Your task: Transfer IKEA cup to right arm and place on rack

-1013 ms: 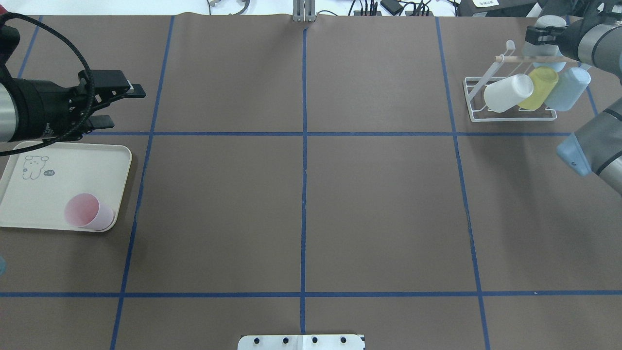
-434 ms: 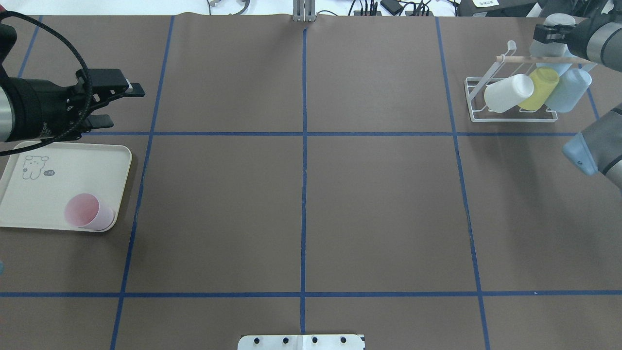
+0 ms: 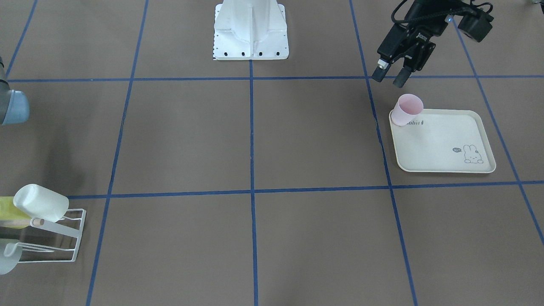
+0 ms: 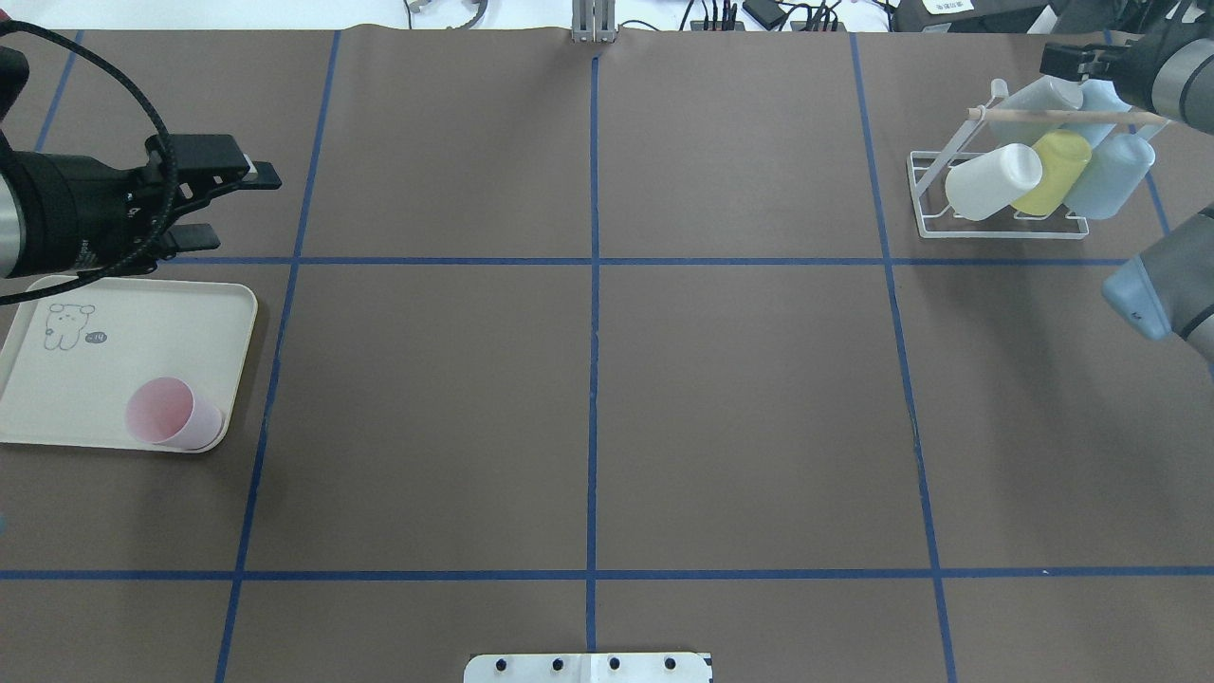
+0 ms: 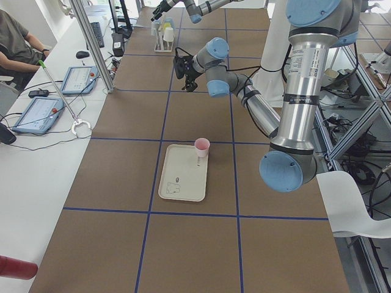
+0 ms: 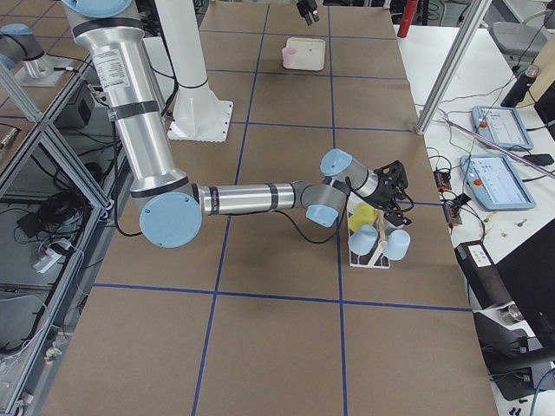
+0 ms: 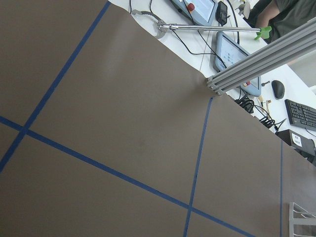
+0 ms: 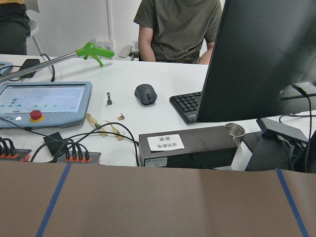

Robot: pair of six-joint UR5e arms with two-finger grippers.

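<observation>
Pink cup [image 4: 171, 411] is standing upright in the near right corner of the tray [image 4: 123, 341], way over on the left of the table. My left gripper [image 4: 245, 206] hangs just past the tray's far edge, jaws spread, nothing in them. My worry: the cup's right at the lip, so a sloppy approach could knock it over the rim. On the far right, my right gripper [image 4: 1057, 62] is right by a pale cup [image 4: 1029, 100] on the rack [image 4: 986, 233]. It's let go. Backing off while clamped could have dragged that cup off.

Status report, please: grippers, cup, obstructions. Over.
Left gripper open, empty, beyond tray. Right gripper by rack, open. Pink cup upright on tray corner, ungripped. Nothing blocking it.
</observation>
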